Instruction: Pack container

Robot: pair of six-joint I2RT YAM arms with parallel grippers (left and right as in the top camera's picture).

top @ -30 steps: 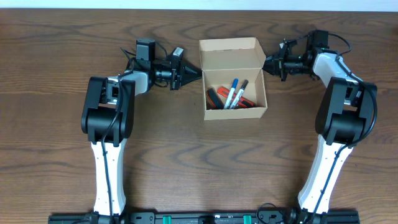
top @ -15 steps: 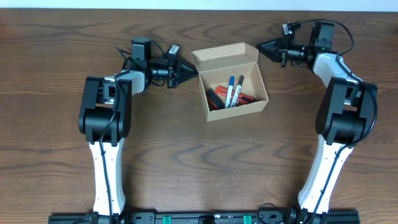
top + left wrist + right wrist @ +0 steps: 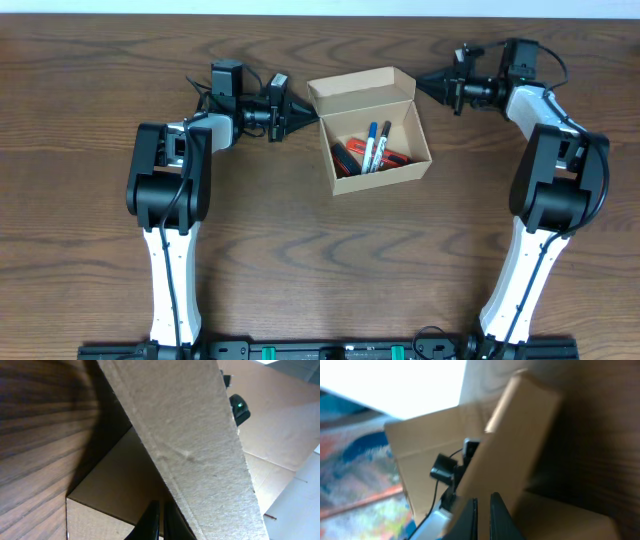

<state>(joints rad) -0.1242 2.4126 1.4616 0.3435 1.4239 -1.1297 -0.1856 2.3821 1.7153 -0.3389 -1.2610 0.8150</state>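
The container [image 3: 385,178] is a small tan cardboard box at the table's middle, turned slightly askew. Its flap lid [image 3: 360,90] stands open at the back. Two markers [image 3: 372,148], blue and black, and some red tools lie inside. My left gripper [image 3: 310,118] is shut, with its tips against the box's back left corner under the lid. In the left wrist view the fingers [image 3: 161,521] sit below the flap [image 3: 190,445]. My right gripper [image 3: 420,80] is shut at the lid's right end. In the right wrist view its fingers [image 3: 482,510] point at the flap [image 3: 515,445].
The brown wooden table [image 3: 300,250] extends on all sides of the box. Both arm bases stand at the front edge, left [image 3: 170,300] and right [image 3: 515,290]. The table's back edge is just behind the grippers.
The box has turned slightly counter-clockwise and shifted. My right gripper moved back and up to the lid's right end. My left gripper shifted slightly left. Little changed over the last half second.
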